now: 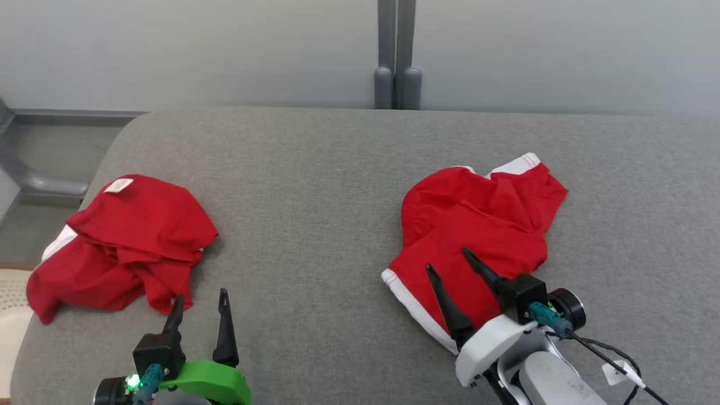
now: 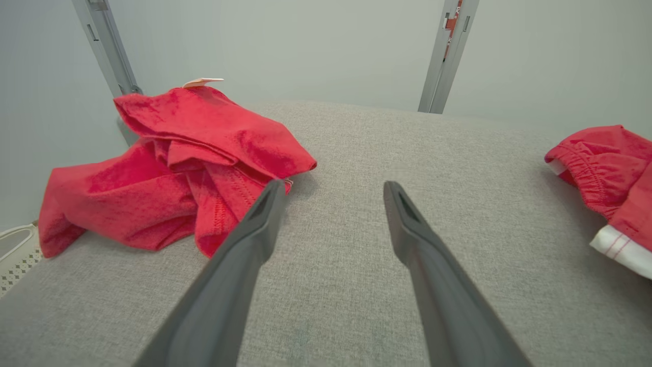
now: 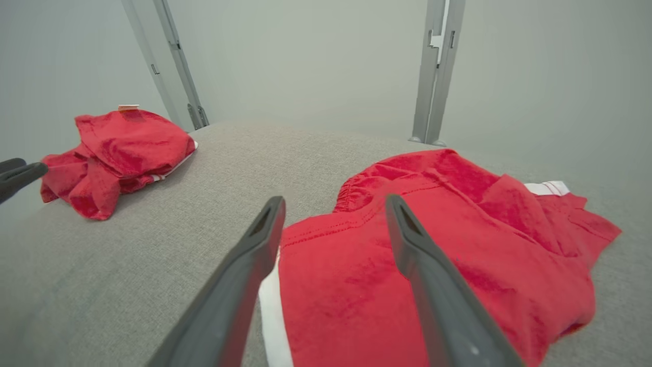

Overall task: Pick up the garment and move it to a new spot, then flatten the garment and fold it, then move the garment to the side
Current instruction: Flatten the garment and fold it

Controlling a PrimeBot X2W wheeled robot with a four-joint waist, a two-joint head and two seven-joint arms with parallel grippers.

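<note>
One illegible white tag (image 1: 118, 185) atop left garment (image 1: 124, 242)

A grey fabric-covered bench (image 1: 315, 185) with a rounded far-left corner stretches across the room under soft, even light. Behind it rises a pale grey wall (image 1: 197, 50), split by a pair of upright grey metal posts (image 1: 397, 56) whose rounded feet meet the bench's rear edge. At left, a grey tubular rail (image 1: 39, 183) bends above the grey floor (image 1: 50, 146), and a white perforated object (image 1: 11, 292) sits beside the bench's near-left edge.
</note>
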